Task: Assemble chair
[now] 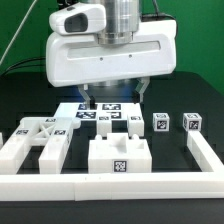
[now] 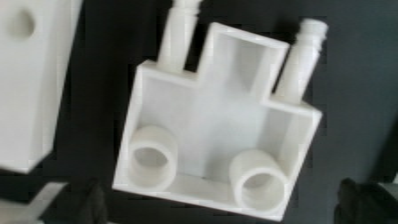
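We hover the gripper (image 1: 113, 97), fingers spread and empty, above the pegged chair piece (image 2: 214, 115); best we centre over its walls, then descend straight before pinching.

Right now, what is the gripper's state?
The gripper is open and holds nothing, fingers spread above the pegged chair piece.
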{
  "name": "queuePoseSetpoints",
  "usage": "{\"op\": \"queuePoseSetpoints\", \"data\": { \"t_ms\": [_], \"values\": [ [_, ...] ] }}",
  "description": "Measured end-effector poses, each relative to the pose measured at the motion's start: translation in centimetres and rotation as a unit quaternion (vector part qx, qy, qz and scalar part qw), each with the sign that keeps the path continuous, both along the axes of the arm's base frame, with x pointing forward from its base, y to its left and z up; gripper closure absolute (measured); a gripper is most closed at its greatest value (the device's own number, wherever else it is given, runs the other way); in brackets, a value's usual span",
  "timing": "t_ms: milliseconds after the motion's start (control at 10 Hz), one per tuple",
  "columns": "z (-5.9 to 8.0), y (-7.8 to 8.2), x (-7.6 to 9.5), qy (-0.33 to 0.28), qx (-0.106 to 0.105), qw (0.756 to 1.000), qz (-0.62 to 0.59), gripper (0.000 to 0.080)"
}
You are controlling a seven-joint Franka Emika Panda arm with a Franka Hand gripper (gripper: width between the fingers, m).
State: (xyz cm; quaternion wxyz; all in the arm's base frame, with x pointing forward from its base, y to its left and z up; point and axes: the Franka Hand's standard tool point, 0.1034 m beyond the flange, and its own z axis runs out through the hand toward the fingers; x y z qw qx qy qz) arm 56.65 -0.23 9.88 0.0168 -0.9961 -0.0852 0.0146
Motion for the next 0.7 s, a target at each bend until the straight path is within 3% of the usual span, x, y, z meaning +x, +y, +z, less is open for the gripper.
{"op": "queuePoseSetpoints", "data": {
  "t_ms": [100, 300, 500, 700],
  "values": [
    [-0.2, -0.1, -0.1, 0.002, 0.001, 1.0, -0.019, 0.015],
    [-3.2, -2.2, -0.2, 0.018, 0.002, 0.996, -0.087, 0.015],
    [-5.5, -3.3, 0.5, -0.007, 0.0, 0.998, -0.062, 0.015],
    [-8.0, -2.8, 0.3, -0.009, -0.001, 0.998, -0.061, 0.015]
  ]
}}
